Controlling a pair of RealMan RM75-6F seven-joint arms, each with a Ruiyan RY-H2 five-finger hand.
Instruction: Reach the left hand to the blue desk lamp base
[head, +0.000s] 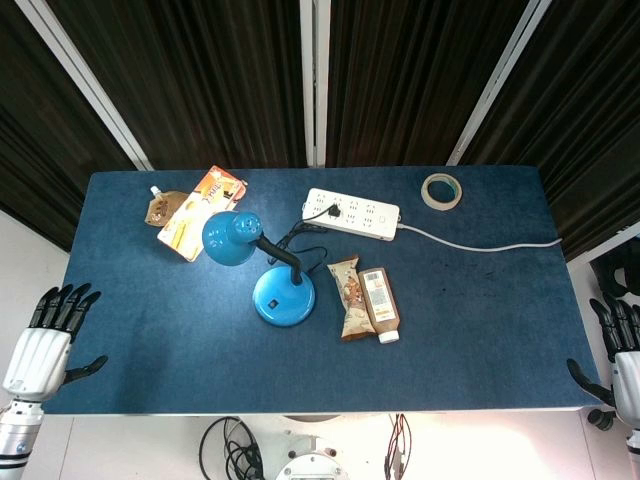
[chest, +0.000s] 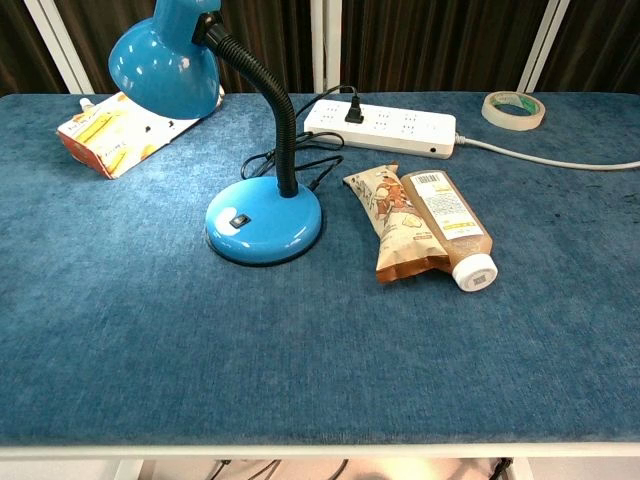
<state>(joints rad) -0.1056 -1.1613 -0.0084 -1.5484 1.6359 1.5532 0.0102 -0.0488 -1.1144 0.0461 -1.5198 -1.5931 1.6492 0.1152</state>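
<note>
Waiting off the table's left edge, the left hand (head: 45, 335) sits at about eight o'clock in the head view, fingers (head: 62, 301) spread wide and pointing toward twelve, thumb out toward three, holding nothing. From those fingers, the round glossy blue desk lamp base (head: 284, 295) lies toward two to three o'clock, well apart across bare blue felt table (head: 150, 350). The base rests flat near the table's middle, its black gooseneck (chest: 278, 110) rising from its far side and bending toward ten o'clock to the blue shade (chest: 165, 62). Just right of the base lie a tan snack packet (chest: 393, 225) and a brown bottle with a white cap (chest: 452, 228). The right hand (head: 618, 350) is at four o'clock, also empty with fingers apart, and looks farther from the base, so the left hand seems better placed.
</note>
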